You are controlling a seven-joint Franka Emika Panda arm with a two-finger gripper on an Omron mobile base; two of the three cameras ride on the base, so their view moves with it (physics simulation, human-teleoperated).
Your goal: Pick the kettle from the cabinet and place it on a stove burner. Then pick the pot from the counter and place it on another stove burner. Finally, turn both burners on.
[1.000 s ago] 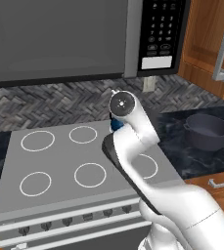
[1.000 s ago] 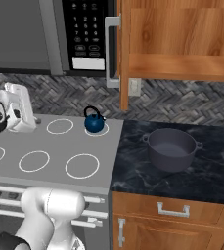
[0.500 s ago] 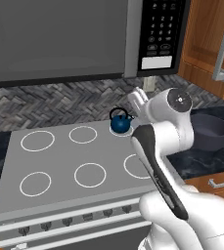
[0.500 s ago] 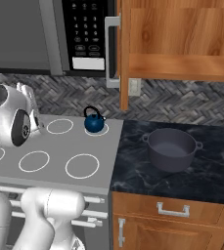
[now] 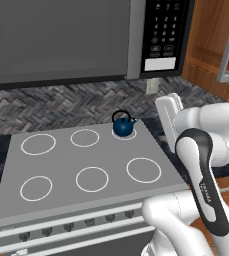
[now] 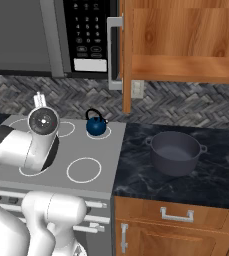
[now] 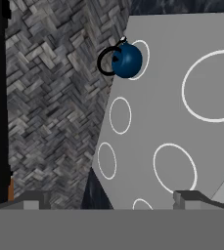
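The small dark-blue kettle stands upright on the back right stove burner, a small white ring on the grey cooktop. The dark-grey pot sits on the black veined counter, right of the stove. Above it the brown cabinet stands with its door swung out. My gripper is open and holds nothing. It hangs in the air right of the kettle, well apart from it. In the hand view the kettle lies far off, near the top.
Several more white burner rings mark the cooktop, with a row of knobs along its front. A black-panelled microwave hangs above the stove. My own arm hides the pot in the left base view.
My arm has swung right and no longer hides the kettle on its burner in the left base view. The gripper has stayed open.
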